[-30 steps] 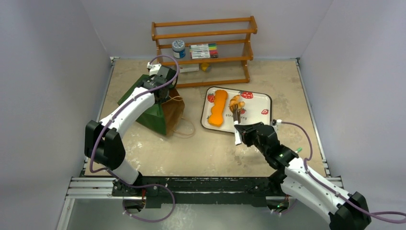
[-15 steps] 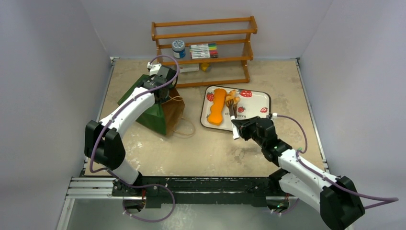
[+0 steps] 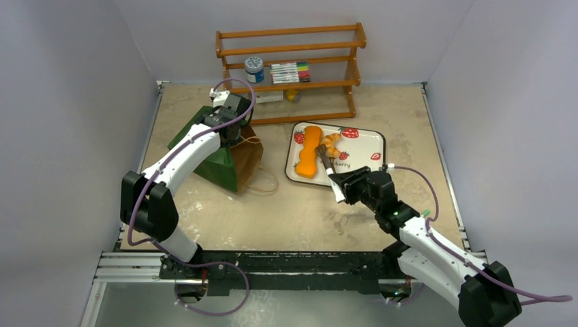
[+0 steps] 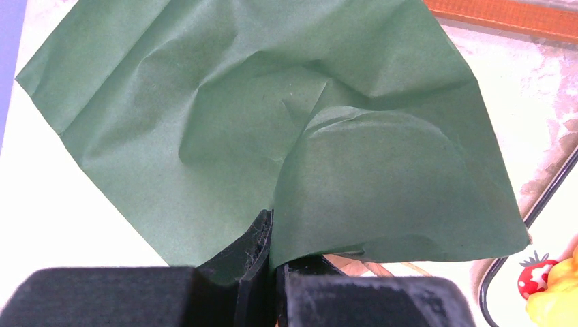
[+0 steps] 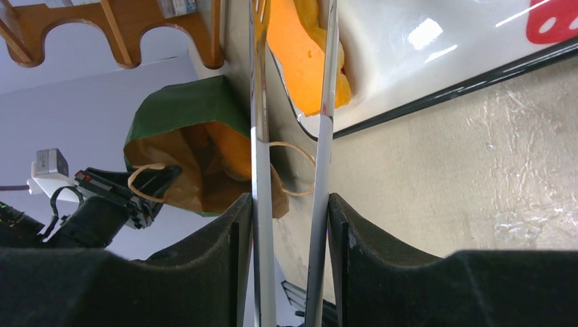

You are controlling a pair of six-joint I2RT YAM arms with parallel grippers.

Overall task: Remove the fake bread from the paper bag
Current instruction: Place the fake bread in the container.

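Two pieces of the fake bread, a long orange piece and a golden croissant, are seen side by side on the strawberry-printed tray, the croissant at three o'clock of the orange one. A golden-orange shape is glimpsed inside the mouth of the paper bag, so the emptying is judged partly done, with at least one piece left. The bag lies on the tabletop at nine o'clock of the tray, its green wall pinched between the pressed-together jaws of the left gripper. In the jaws of the right gripper metal tongs are clamped, their blades apart, tips just beside the croissant.
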